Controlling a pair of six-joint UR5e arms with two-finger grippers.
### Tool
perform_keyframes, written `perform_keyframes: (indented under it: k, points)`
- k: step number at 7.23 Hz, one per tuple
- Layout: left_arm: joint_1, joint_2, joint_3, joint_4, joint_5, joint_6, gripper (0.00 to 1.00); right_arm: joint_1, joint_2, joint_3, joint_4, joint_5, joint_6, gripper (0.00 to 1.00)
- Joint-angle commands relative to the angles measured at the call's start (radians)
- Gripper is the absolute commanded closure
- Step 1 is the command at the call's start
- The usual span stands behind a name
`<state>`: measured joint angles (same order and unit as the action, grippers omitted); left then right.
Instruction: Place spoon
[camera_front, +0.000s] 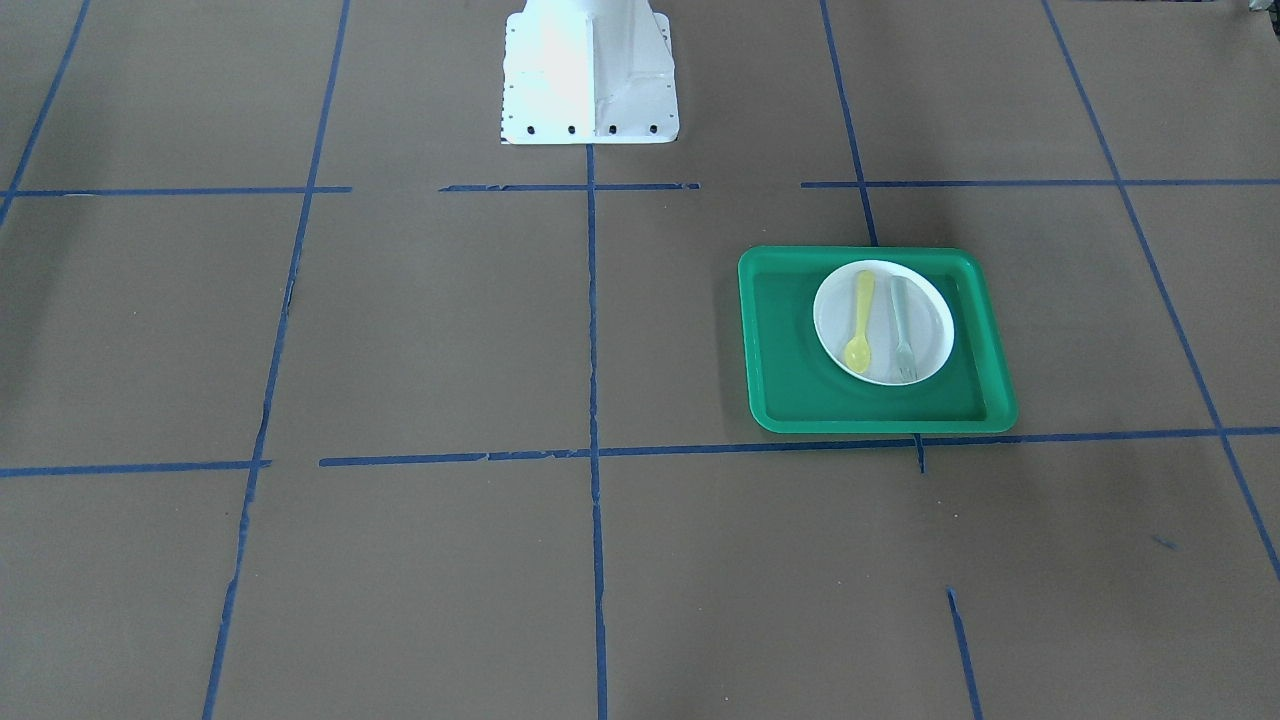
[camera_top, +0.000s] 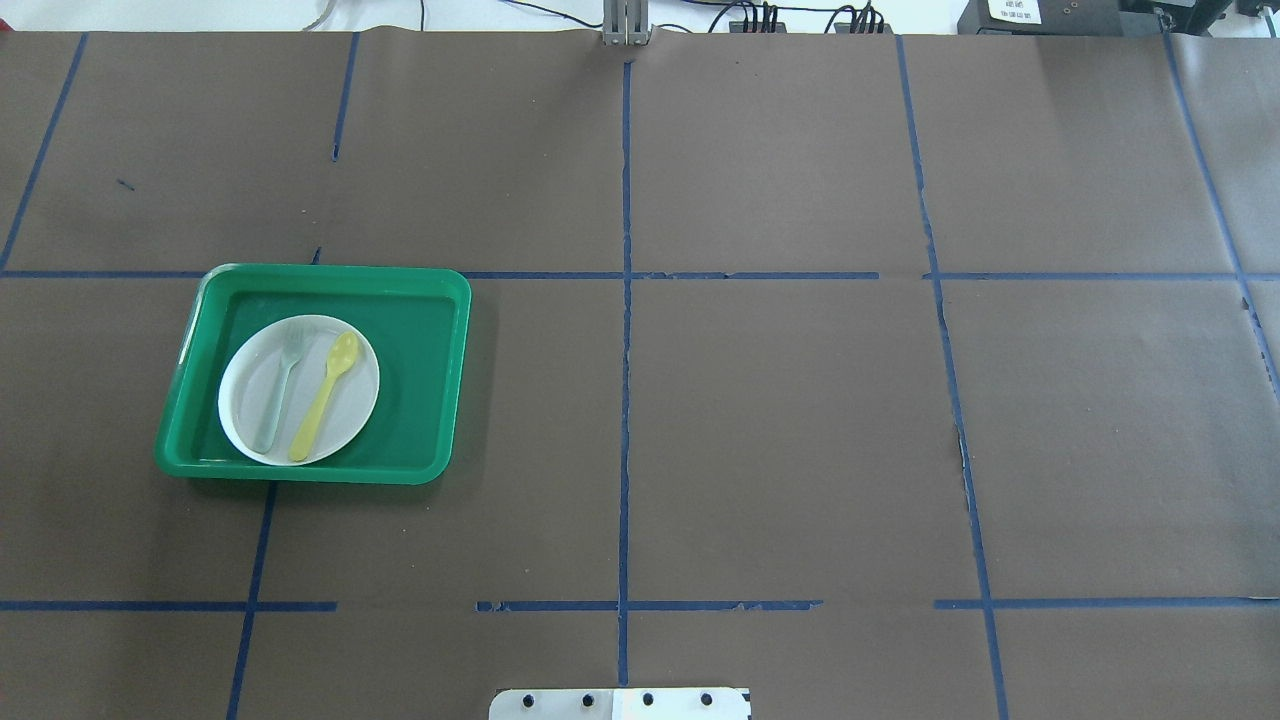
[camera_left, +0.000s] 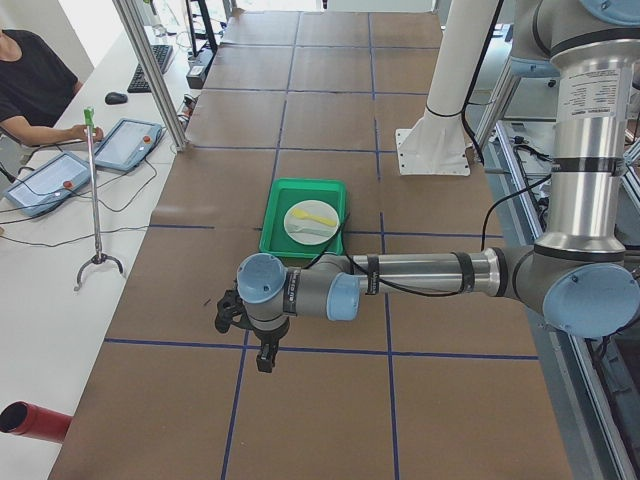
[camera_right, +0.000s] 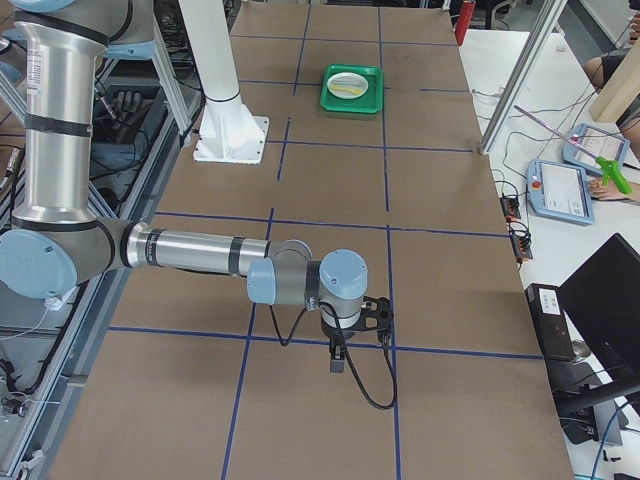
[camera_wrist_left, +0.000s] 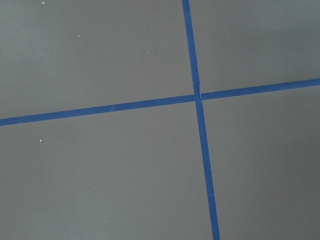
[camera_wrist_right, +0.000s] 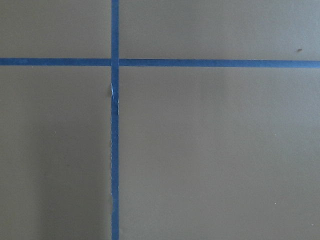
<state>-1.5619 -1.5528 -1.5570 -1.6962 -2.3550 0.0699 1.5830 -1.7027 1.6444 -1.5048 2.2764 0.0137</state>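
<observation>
**Spoon lies on the plate, both arms away from it**

The spoon (camera_top: 325, 395) lies flat on the white plate (camera_top: 240, 400). Its bowl points to the operators' edge of the desk and its handle to the robot's edge. The grey-green fork (camera_top: 276, 390) lies beside it on the same plate, on the side nearer the left end of the desk, with a narrow gap between the two. The plate sits inside the green tray (camera_top: 420, 400), close to the tray's wall on the robot's side. The tray stands in the left half of the desk, about midway between the robot's edge and the operators' edge.

The left gripper (camera_left: 262, 360) hangs over bare brown paper, nearer the left end of the desk than the tray. The right gripper (camera_right: 337, 362) hangs over the right part of the desk, well apart from the tray. Both point down. How wide their jaws stand, I cannot tell. Each wrist camera shows only paper and crossing blue tape lines (camera_wrist_left: 197, 97).
</observation>
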Motion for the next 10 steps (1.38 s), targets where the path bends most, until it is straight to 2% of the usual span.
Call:
perform_keyframes:
  k: [1, 2, 3, 4, 7, 8, 9, 10]
  points:
    - [0.076, -0.018, -0.078, 0.006, -0.001, -0.103, 0.00, 0.000, 0.000, 0.000, 0.000, 0.000, 0.000, 0.00]
    - [0.183, -0.027, -0.204, 0.004, 0.011, -0.310, 0.00, 0.000, 0.000, 0.000, 0.001, 0.000, 0.000, 0.00]
    - [0.292, -0.047, -0.297, 0.004, 0.073, -0.481, 0.00, 0.000, 0.000, 0.000, 0.000, 0.000, 0.000, 0.00]
    - [0.377, -0.111, -0.322, 0.004, 0.124, -0.612, 0.00, 0.000, 0.000, 0.000, 0.000, 0.000, 0.000, 0.00]
    - [0.581, -0.246, -0.321, 0.007, 0.186, -0.894, 0.00, 0.000, 0.000, 0.000, 0.000, 0.000, 0.000, 0.00]
    - [0.650, -0.274, -0.296, 0.004, 0.200, -0.927, 0.00, 0.000, 0.000, 0.000, 0.000, 0.000, 0.000, 0.00]
    - [0.718, -0.300, -0.261, -0.005, 0.264, -0.994, 0.00, 0.000, 0.000, 0.000, 0.000, 0.000, 0.000, 0.00]
    - [0.761, -0.305, -0.230, -0.031, 0.269, -1.022, 0.00, 0.000, 0.000, 0.000, 0.000, 0.000, 0.000, 0.00]
